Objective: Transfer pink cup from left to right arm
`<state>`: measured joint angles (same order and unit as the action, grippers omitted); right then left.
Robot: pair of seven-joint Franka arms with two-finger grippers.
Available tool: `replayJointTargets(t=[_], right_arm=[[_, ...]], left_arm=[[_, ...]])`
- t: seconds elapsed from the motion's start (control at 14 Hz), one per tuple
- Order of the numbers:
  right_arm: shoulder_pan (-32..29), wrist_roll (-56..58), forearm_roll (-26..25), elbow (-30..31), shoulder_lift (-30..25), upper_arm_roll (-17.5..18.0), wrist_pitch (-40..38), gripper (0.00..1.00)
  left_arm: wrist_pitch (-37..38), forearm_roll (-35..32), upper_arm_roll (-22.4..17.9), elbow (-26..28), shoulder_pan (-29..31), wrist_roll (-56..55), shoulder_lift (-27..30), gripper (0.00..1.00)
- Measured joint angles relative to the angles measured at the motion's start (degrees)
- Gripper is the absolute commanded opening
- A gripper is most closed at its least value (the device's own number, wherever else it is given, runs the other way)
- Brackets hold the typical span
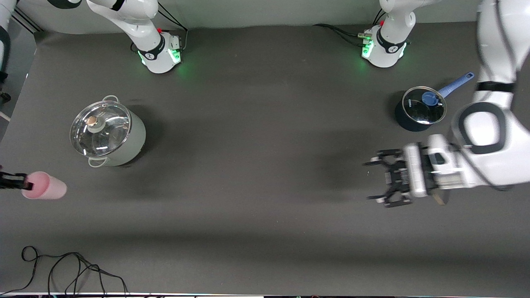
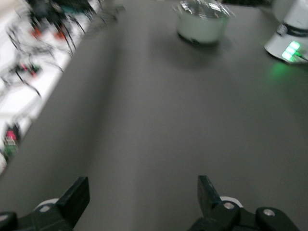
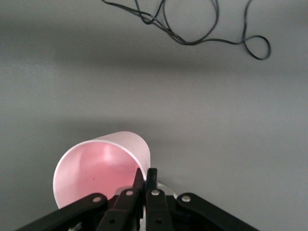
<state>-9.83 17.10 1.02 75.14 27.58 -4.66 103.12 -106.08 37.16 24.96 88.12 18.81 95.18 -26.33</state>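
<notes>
Right gripper [image 1: 25, 182], frame's lower left edge, pinches the pink cup [image 1: 44, 186] rim, apparently horizontal; left gripper [image 1: 379, 181] spread empty, well apart.

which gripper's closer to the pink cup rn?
Right. The right gripper is shut on the pink cup at its rim, at the right arm's end of the table. The left gripper is open at the left arm's end, near the blue saucepan.
</notes>
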Motion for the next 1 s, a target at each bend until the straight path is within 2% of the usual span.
replayJointTargets(t=[0.14, 0.29, 0.71, 1.0], right_arm=[[0.15, 1.32, -0.02, 4.49, 1.83, 0.06, 6.21, 0.00], [0.30, 1.48, -0.02, 6.69, 5.18, 0.47, 10.83, 0.00], [2.21, 1.48, -0.02, 6.72, 14.02, 0.71, 19.73, 0.00], [2.05, 1.72, -0.02, 6.47, 16.15, 0.62, 22.50, 0.00]], left_arm=[[7.74, -9.81, 0.02, -3.13, 3.56, -6.41, 0.56, 1.00], [11.71, -15.32, -0.04, -5.81, 6.12, -11.54, 0.99, 1.00], [22.70, -32.20, -1.50, -15.00, 8.35, -34.33, 2.59, 1.00], [28.55, -38.76, -1.57, -17.34, 8.15, -58.36, 3.05, 1.00]])
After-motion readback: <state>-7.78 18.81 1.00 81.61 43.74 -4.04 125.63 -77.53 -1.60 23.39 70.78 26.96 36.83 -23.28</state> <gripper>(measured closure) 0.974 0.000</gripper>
